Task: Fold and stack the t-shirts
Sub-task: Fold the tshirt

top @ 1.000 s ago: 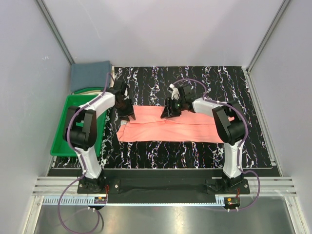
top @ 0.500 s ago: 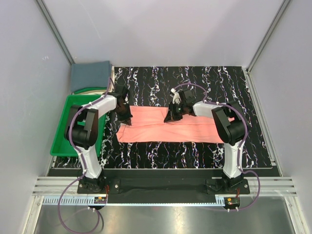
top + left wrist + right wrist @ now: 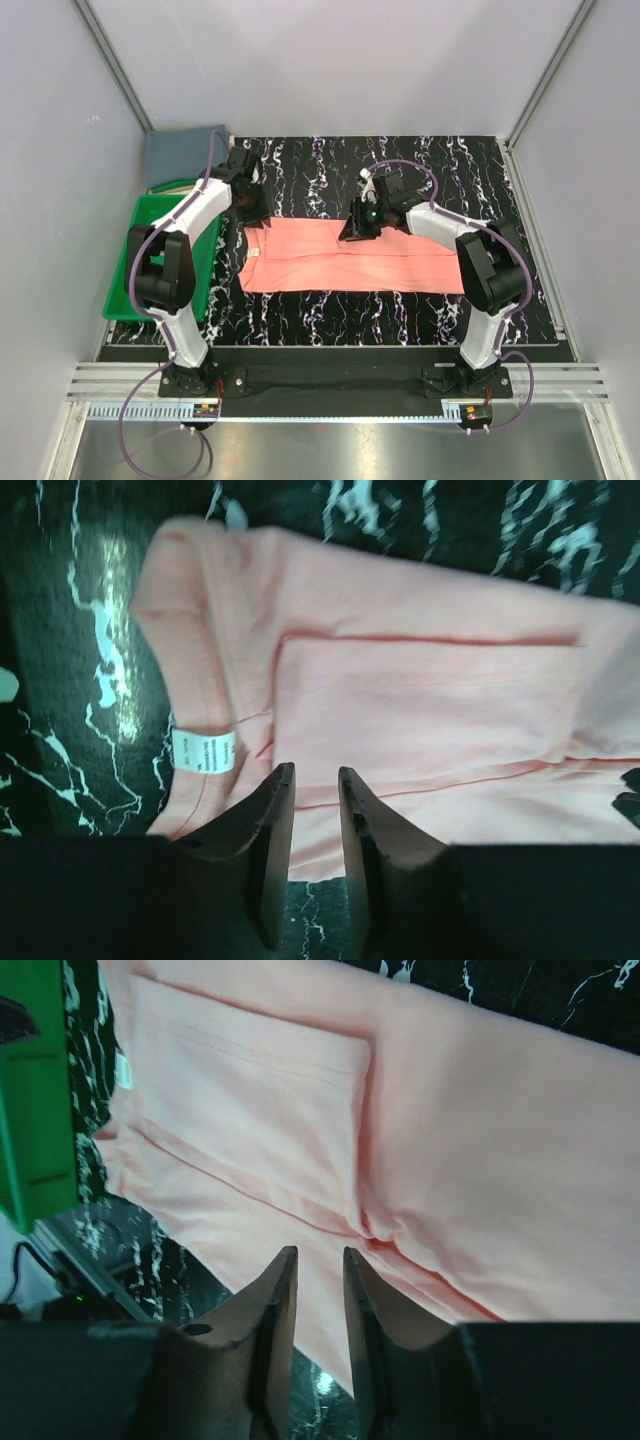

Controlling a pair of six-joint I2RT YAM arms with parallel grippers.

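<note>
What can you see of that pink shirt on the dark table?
The salmon-pink t-shirt is soft, plain cloth, folded into a long flat band lying crosswise on the black marbled table. Its neck end points toward the left arm's side, where a small white label shows. A folded-in layer with stitched hems lies on top. Only the table visibly touches it; the left gripper and right gripper hang over its far edge, jaws slightly apart, holding nothing.
</note>
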